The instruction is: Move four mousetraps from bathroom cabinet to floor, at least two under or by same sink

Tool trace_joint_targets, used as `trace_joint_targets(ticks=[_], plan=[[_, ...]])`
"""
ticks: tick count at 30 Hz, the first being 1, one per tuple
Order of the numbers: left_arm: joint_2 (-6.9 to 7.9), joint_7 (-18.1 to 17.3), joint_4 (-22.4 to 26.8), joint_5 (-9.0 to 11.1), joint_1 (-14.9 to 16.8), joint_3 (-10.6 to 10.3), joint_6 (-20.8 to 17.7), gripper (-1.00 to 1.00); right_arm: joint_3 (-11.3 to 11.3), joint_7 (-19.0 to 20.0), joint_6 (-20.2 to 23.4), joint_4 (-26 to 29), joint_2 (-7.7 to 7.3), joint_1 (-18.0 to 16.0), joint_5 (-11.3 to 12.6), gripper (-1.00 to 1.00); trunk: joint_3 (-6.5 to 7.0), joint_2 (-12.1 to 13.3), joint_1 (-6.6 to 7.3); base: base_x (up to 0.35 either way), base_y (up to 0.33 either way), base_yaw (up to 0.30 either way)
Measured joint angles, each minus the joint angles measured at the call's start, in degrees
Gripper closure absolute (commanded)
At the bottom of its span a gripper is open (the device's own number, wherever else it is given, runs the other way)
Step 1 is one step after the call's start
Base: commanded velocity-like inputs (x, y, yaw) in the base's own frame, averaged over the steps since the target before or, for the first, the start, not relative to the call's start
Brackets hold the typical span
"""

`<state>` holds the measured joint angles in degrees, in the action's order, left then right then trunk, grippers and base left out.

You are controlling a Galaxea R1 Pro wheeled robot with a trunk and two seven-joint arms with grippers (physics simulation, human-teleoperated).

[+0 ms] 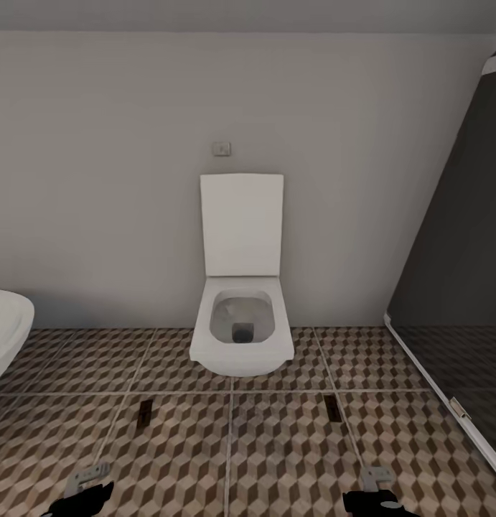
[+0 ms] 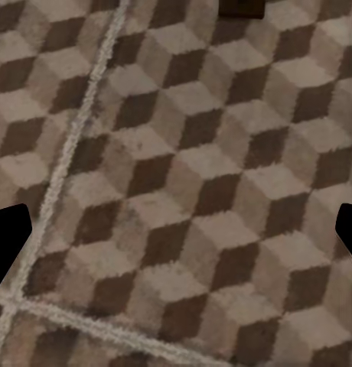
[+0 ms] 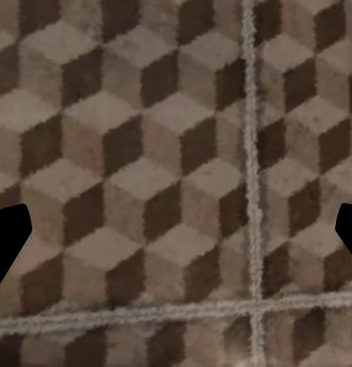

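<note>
1. Two dark flat objects, likely mousetraps, lay on the bathroom floor (image 1: 276, 445): one (image 1: 143, 414) ahead of the left gripper (image 1: 79, 495), one (image 1: 331, 408) ahead of the right gripper (image 1: 373, 499), long axes pointing towards the toilet (image 1: 242, 330).
2. Each arm was nearest its own side's piece.
3. Both grippers hung low over the tiles, fingers (image 2: 8, 245) spread wide, holding nothing.
4. At the left edge, the sink (image 1: 7, 330) sat well apart from both pieces.
</note>
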<state>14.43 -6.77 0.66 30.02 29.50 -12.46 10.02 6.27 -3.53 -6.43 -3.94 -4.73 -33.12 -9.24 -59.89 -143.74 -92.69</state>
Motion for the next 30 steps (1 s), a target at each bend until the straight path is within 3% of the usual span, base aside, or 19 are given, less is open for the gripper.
trace_joint_targets(ticks=[30], plan=[[-0.02, 0.00, -0.03, -0.03, 0.04, 0.00, 0.00, -1.00, 0.01, 0.00, 0.00, 0.00, 0.01, 0.00, 0.00, -1.00, 6.65, 0.40, 0.77, 0.000, 0.000, 0.000]])
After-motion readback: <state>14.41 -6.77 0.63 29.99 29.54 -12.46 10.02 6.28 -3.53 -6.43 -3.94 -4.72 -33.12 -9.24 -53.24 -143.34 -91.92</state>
